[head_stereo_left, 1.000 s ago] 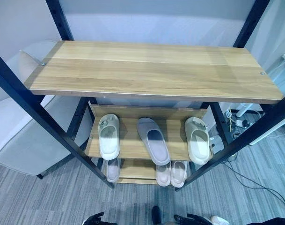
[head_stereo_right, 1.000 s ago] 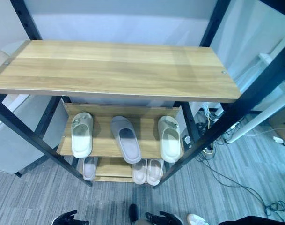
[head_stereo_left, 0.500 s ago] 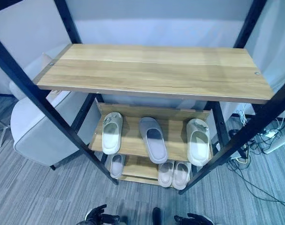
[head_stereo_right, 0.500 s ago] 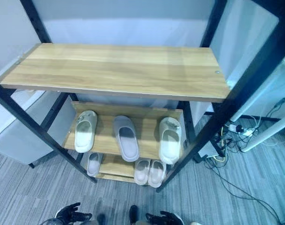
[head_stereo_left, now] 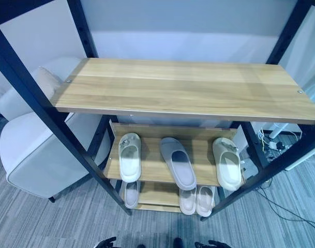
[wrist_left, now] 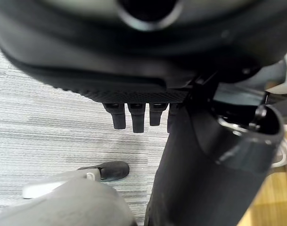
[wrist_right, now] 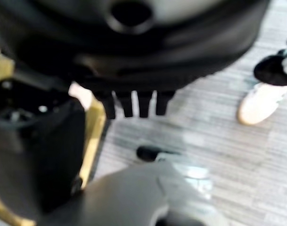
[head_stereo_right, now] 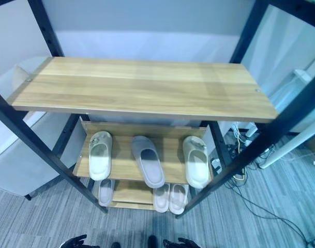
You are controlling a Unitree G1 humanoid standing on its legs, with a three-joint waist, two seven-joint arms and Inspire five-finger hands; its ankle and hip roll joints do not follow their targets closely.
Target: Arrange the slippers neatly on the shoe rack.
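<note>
Dark left hand (head_stereo_left: 106, 242) and right hand (head_stereo_left: 213, 244) hang low, fingers relaxed, empty. Grey slipper (head_stereo_left: 178, 163) lies fwd and between them on shoe rack (head_stereo_left: 147, 168) mid shelf, long axis skewed; right hand approx. nearer.

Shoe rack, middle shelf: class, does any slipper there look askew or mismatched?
Yes. The grey slipper in the middle lies slanted, its toe turned toward the left, while the cream slippers at the left and right lie nearly straight. It also separates that matching pair, so the middle shelf looks untidy.
</note>
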